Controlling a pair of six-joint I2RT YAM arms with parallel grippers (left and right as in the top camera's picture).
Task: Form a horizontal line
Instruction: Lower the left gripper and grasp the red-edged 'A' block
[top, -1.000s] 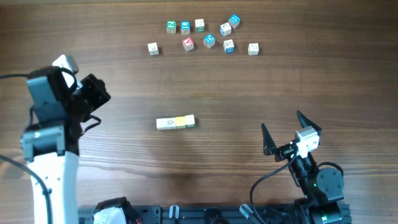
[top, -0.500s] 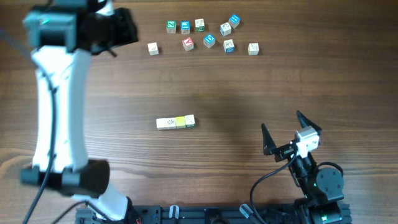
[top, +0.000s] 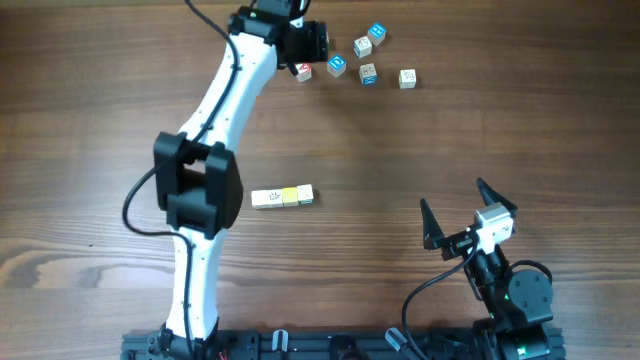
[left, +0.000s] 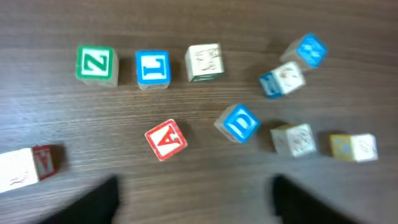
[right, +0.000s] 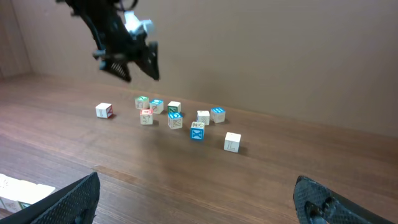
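With your left jaws spread apart above the scattered cubes (left: 239, 122), centre them on the red A cube (left: 166, 140), match its tilt, then descend clear of neighbours.

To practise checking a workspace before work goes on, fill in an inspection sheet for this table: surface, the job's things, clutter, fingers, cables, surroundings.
Surface: brown wood-grain table, no spills seen.
Job's things: horizontal line of touching cubes at mid-table, short and straight.
Clutter: loose cubes scattered at the far side, among them a red A cube and a green Z cube.
Grippers: left gripper above the loose cubes, fingers apart, holding nothing; right gripper open and empty, near the front edge.
Cables: black cable looped beside the left arm.
Surroundings: plain wall behind the table.
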